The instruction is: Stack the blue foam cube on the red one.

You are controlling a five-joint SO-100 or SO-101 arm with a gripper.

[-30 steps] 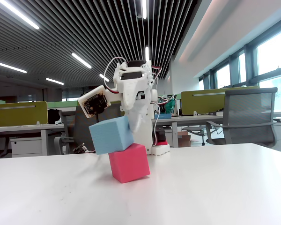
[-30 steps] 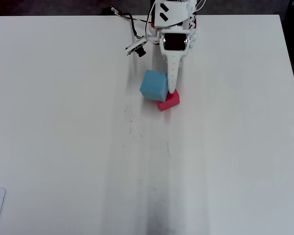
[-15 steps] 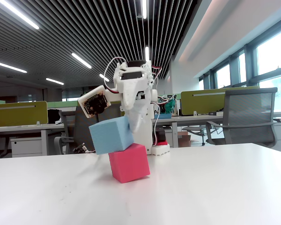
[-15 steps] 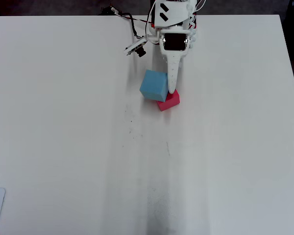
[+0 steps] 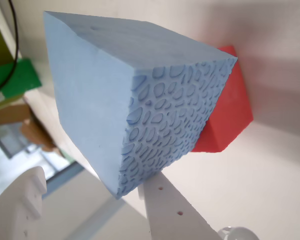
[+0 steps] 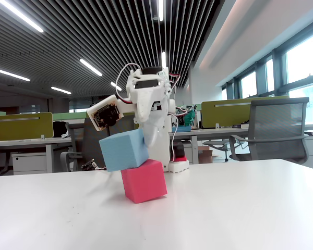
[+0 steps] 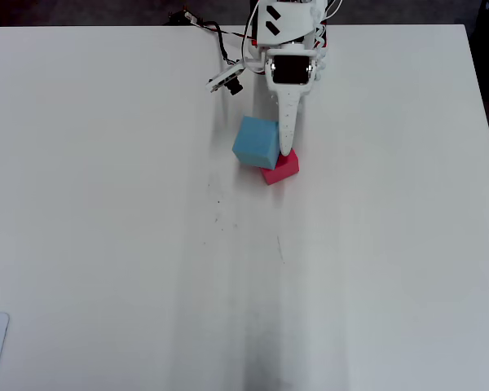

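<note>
The blue foam cube (image 6: 124, 150) sits tilted against one finger of the open claw (image 6: 146, 139), its lower edge resting on the top of the red one (image 6: 144, 180), which stands on the white table (image 6: 240, 208) directly beneath the fingers. In the wrist view the blue cube (image 5: 135, 100) fills the space just ahead of the claw, one white finger (image 5: 172, 212) pressed against its dimpled face and the other jaw standing clear of it at the lower left, so the claw reads as open. From overhead the long finger (image 7: 287, 122) lies along the right side of the blue cube (image 7: 256, 141), and the red cube (image 7: 280, 167) peeks out past the fingertip, shifted to the right in that view. The placing step appears to be in hand: the blue cube touches the red one but overhangs it on one side and is not level. The next move probably calls for closing the jaws on the cube, shifting the claw so the blue cube centres over the red one, levelling it until its underside lies flat, and only then opening the jaws; left as it stands, it could well tip off. Desks and an office chair (image 6: 279, 125) lie well behind the arm.
</note>
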